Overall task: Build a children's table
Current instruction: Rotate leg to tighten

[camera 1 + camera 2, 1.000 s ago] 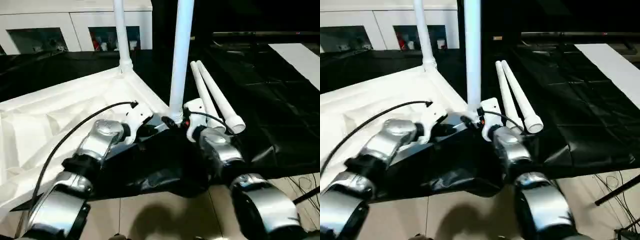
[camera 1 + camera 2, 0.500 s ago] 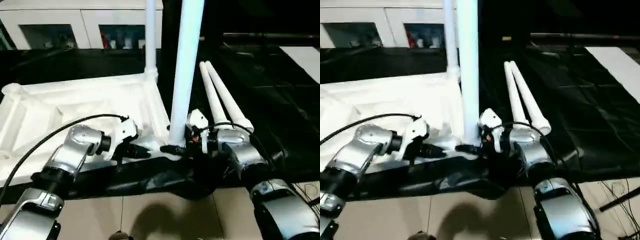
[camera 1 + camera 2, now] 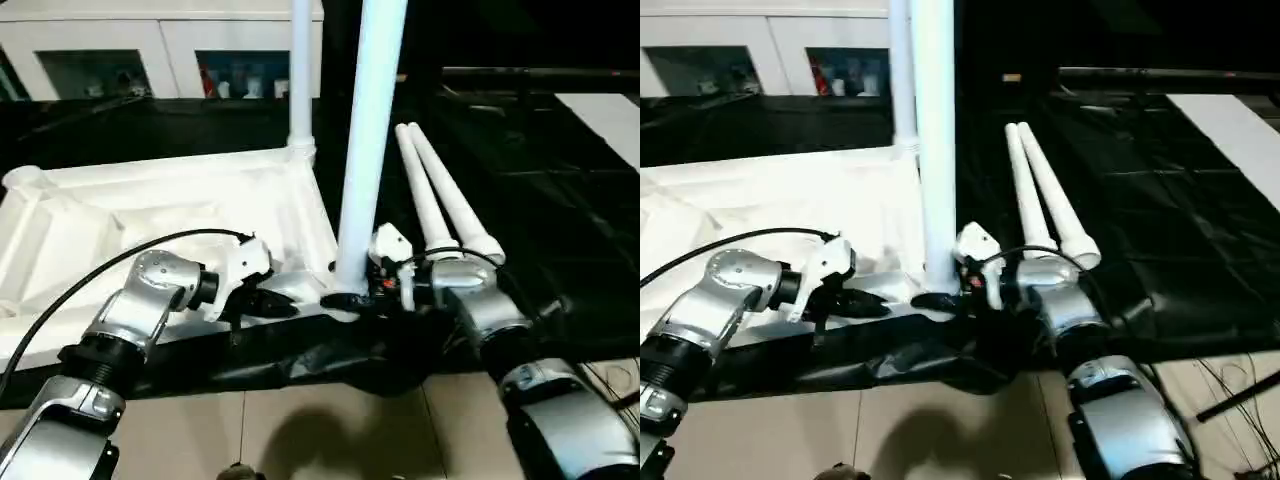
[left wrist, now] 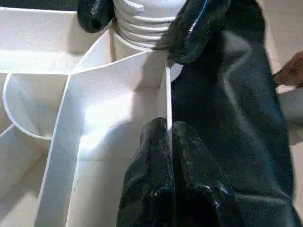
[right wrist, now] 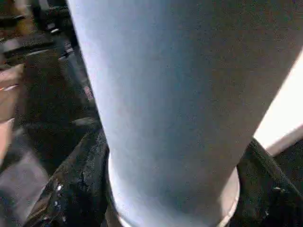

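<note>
Tabletop (image 3: 170,200) lies upside down on black sheeting, two legs upright in its corner sockets. Right gripper (image 3: 345,298) clasps the near leg (image 3: 368,140) at its base. Left gripper (image 4: 163,137), clenched, touches the rim rib. Left wrist view reveals the leg's ridged collar (image 4: 147,21).

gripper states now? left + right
Left tool: closed, pinching the table top's edge wall.
Right tool: fingers on either side of the upright leg at its base; grip cannot be told.

Head cameras look down over both forearms; wrist cameras sit close against the upright leg (image 3: 370,150).
</note>
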Robot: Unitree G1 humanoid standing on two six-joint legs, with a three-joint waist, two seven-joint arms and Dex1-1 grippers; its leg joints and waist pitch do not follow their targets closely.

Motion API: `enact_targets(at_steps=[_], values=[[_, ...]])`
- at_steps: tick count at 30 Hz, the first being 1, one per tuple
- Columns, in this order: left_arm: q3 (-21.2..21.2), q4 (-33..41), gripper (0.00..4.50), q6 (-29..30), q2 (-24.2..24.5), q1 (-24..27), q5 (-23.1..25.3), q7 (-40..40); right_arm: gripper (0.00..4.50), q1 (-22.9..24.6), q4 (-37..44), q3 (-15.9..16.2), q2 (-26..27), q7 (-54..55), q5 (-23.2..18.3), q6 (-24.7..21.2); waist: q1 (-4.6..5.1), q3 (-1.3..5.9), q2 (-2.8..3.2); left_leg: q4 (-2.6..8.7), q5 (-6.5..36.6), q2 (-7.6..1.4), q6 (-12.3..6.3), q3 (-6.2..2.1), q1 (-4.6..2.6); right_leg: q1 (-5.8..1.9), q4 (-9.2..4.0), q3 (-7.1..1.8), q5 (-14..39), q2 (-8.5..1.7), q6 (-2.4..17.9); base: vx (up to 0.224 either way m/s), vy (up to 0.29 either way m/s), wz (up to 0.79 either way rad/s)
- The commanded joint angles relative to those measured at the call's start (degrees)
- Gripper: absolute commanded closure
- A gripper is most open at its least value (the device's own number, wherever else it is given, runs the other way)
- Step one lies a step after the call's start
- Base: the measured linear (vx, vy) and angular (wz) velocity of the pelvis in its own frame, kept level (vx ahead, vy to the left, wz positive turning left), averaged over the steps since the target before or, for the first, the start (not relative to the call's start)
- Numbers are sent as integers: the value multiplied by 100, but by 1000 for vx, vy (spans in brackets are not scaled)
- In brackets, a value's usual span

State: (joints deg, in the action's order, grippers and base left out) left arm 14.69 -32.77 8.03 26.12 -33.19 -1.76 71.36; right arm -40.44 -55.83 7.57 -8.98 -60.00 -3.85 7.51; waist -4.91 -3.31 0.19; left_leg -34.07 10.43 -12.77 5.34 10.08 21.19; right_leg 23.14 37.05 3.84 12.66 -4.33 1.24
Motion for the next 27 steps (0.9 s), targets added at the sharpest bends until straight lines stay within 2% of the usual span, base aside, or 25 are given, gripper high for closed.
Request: enact_targets(at_steps=[1,3,4,5,7,10,11,12,13,16,21,22,24,26,27], values=[[127,-16,450,-72,-217,-74,23,-73,174,-133,-324,-315,90,1187,42,-132,26,410,60,382,815,-44,-78,4,-63,-332,-420,-262,146,-334,1468,0,0,0],[70,-174,450,-72,-321,-136,87,-404,175,-146,-402,-396,200,1599,25,-143,54,405,76,387,870,-43,-24,8,-65,-333,-430,-270,188,-325,1434,0,0,0],[-31,-385,450,4,-481,-242,146,-877,176,-183,-529,-515,346,2240,7,-169,71,406,88,387,891,-47,5,4,-75,-330,-429,-275,161,-324,1433,0,0,0],[-31,-385,450,4,-481,-242,146,-877,176,-183,-529,-515,346,2240,7,-169,82,402,81,390,906,-38,23,9,-81,-320,-438,-275,188,-317,1428,0,0,0],[-227,-809,450,268,-774,-516,262,-1844,177,-296,-785,-701,583,3551,33,-202,93,400,46,389,893,-21,57,11,-80,-325,-448,-285,272,-320,1384,0,0,0],[-491,-1253,450,467,-1079,-833,299,-2902,178,-469,-1052,-884,799,4797,2,-260,81,402,54,379,929,-8,138,30,-126,-289,-482,-297,453,-315,1331,0,0,0],[-532,-1337,450,458,-1135,-888,313,-3066,178,-514,-1115,-964,861,5001,-49,-262,62,405,52,385,937,-12,120,24,-116,-305,-488,-296,466,-325,1317,0,0,0],[-551,-1391,450,436,-1199,-947,353,-3244,178,-569,-1182,-1000,952,5182,-61,-258,54,415,33,383,820,-4,69,16,-59,-341,-459,-296,322,-329,1269,0,0,0],[-563,-1423,450,421,-1239,-983,381,-3354,178,-604,-1224,-1014,1009,5294,-59,-254,54,419,38,382,774,2,47,13,-56,-339,-452,-293,250,-323,1255,0,0,0],[-556,-1391,450,357,-1359,-1050,409,-3411,178,-684,-1305,-1043,1199,5490,-37,-138,19,435,44,362,566,11,-97,15,-39,-350,-417,-284,-192,-321,1243,0,0,0],[-420,-1300,450,189,-1341,-1002,444,-3140,178,-765,-1278,-1134,1266,5095,-169,166,13,427,44,365,682,5,-157,19,-41,-354,-428,-280,-152,-323,1276,0,0,0],[-405,-1281,450,176,-1330,-987,435,-3093,143,-776,-1255,-1145,1262,4983,-192,247,12,426,49,366,713,-1,-166,19,-44,-353,-434,-284,-122,-328,1281,0,0,0],[-384,-1263,450,144,-1306,-966,428,-3035,108,-777,-1221,-1152,1254,4843,-212,337,8,437,46,357,621,2,-195,17,-31,-369,-413,-282,-260,-327,1309,0,0,0],[-341,-1227,450,59,-1251,-916,407,-2849,105,-770,-1167,-1116,1198,4625,-177,425,15,440,54,348,599,1,-262,17,-24,-365,-398,-281,-390,-326,1336,0,0,0],[-315,-1183,450,-11,-1215,-875,385,-2699,96,-748,-1116,-1069,1151,4461,-153,427,52,432,65,361,602,3,-262,4,1,-386,-399,-269,-364,-325,1329,0,0,0]])
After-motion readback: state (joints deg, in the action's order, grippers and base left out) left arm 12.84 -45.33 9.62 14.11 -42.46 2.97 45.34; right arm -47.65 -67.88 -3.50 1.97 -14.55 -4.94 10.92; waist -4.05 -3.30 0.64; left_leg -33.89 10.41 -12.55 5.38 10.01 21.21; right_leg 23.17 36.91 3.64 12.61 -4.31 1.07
